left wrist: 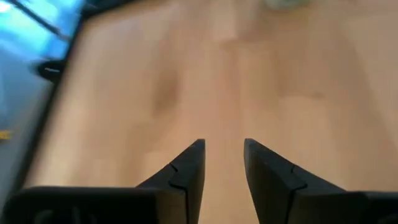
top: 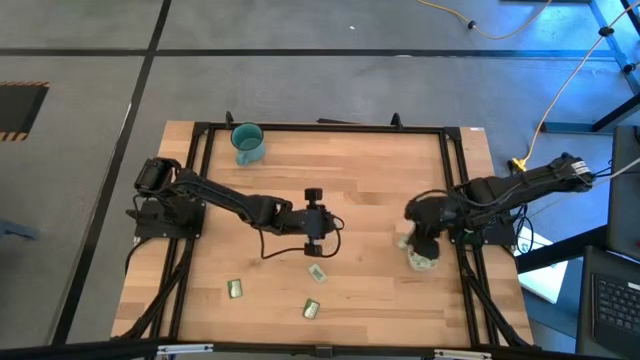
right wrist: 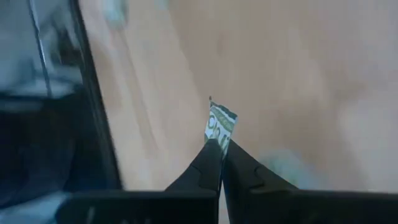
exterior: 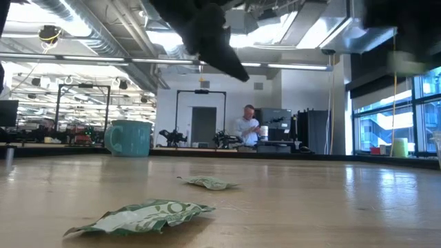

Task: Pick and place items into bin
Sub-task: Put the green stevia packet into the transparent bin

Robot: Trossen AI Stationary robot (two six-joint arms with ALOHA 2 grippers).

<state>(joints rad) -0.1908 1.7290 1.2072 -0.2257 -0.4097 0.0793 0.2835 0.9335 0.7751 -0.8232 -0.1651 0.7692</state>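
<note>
On the far left part of my counter [top: 380,190] stands the teal mug [top: 247,142], well apart from everything I am working with. Near the front edge lie three loose packets: one to the left [top: 235,289], one further right and nearest the edge [top: 311,309], and one [top: 317,273] just in front of my left tool [top: 314,243]. That left tool hangs over the middle of the counter with its fingers [left wrist: 186,174] apart and nothing between them; only bare wood shows past them. To the right, my right tool [right wrist: 220,149] sits over the counter's right side with its fingers pressed together on a pale green packet [right wrist: 219,127], which sticks out upright beyond the tips, clear of the wood. The clear bin [top: 421,258] stands at the right side of the counter, directly beneath that right tool, holding packets, partly hidden by the arm above it.
</note>
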